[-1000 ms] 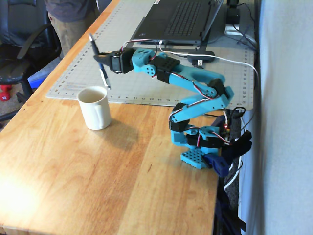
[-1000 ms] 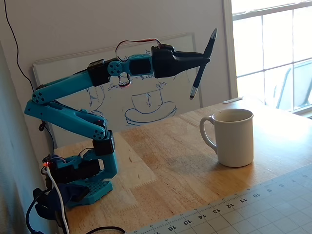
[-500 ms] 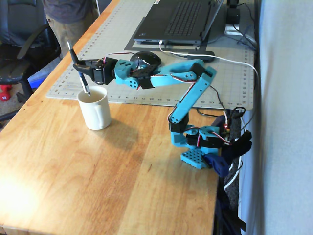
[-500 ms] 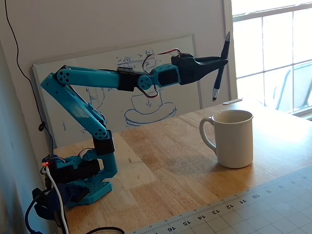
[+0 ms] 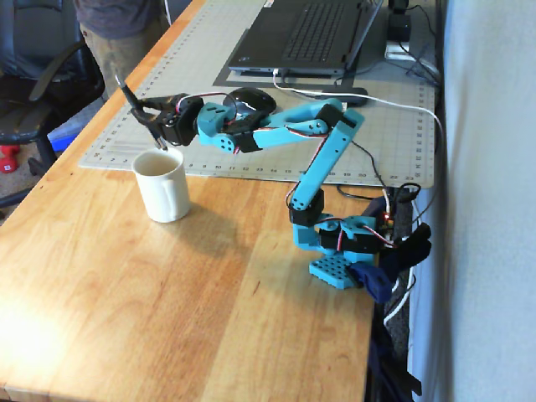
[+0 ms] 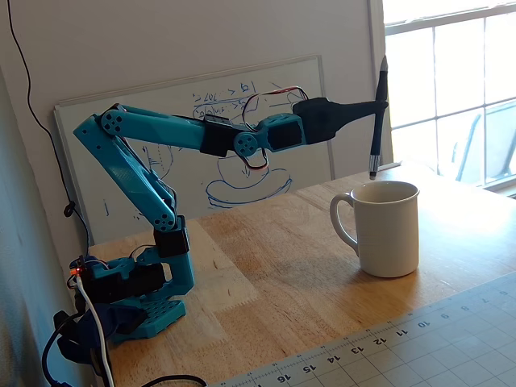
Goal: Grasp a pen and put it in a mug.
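My gripper [image 5: 147, 114] is shut on the pen [image 5: 134, 102], a thin dark stick with a silvery lower tip. In one fixed view the pen hangs nearly upright, in the other clearly slanted, held near its middle [image 6: 376, 129]. Its lower tip hovers just above the rim of the cream-white mug [image 5: 164, 188], on the side toward the mat. The mug [image 6: 389, 232] stands upright on the wooden table, its handle to the left in a fixed view. The pen does not touch the mug. The gripper [image 6: 379, 105] reaches out from the blue arm.
The arm's base [image 5: 337, 251] is clamped at the table edge. A grey cutting mat [image 5: 209, 59] carries a laptop [image 5: 306, 33] and a black mouse [image 5: 251, 100]. A whiteboard [image 6: 177, 153] leans on the wall behind the arm. A person [image 5: 117, 25] stands beyond the table.
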Controlling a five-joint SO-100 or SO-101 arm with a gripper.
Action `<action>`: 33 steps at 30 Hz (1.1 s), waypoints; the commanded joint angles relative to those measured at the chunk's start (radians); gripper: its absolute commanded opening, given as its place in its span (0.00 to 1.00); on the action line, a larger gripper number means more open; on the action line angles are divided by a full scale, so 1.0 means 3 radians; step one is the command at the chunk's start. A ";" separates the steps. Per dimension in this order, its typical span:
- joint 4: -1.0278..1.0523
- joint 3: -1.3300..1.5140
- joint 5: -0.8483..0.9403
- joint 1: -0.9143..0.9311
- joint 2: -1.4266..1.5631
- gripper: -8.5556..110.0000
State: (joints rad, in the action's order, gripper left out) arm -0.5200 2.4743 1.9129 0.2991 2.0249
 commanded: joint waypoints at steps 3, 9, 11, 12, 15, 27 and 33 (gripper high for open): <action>-0.0107 0.0092 0.0077 0.0015 -0.0215 0.08; -0.0107 0.0164 0.0077 0.0031 -0.0404 0.08; -0.0107 0.0169 0.0077 0.0036 -0.0445 0.08; -0.0107 0.0164 0.0077 0.0036 -0.0465 0.08; -0.0128 0.0143 0.0077 0.0000 -0.0491 0.09; -0.0128 0.0061 0.0026 0.0041 -0.0271 0.19; -0.0097 0.0005 0.0020 0.0036 -0.0107 0.19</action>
State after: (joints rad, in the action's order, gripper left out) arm -0.5323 2.5387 1.9236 0.3022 1.9083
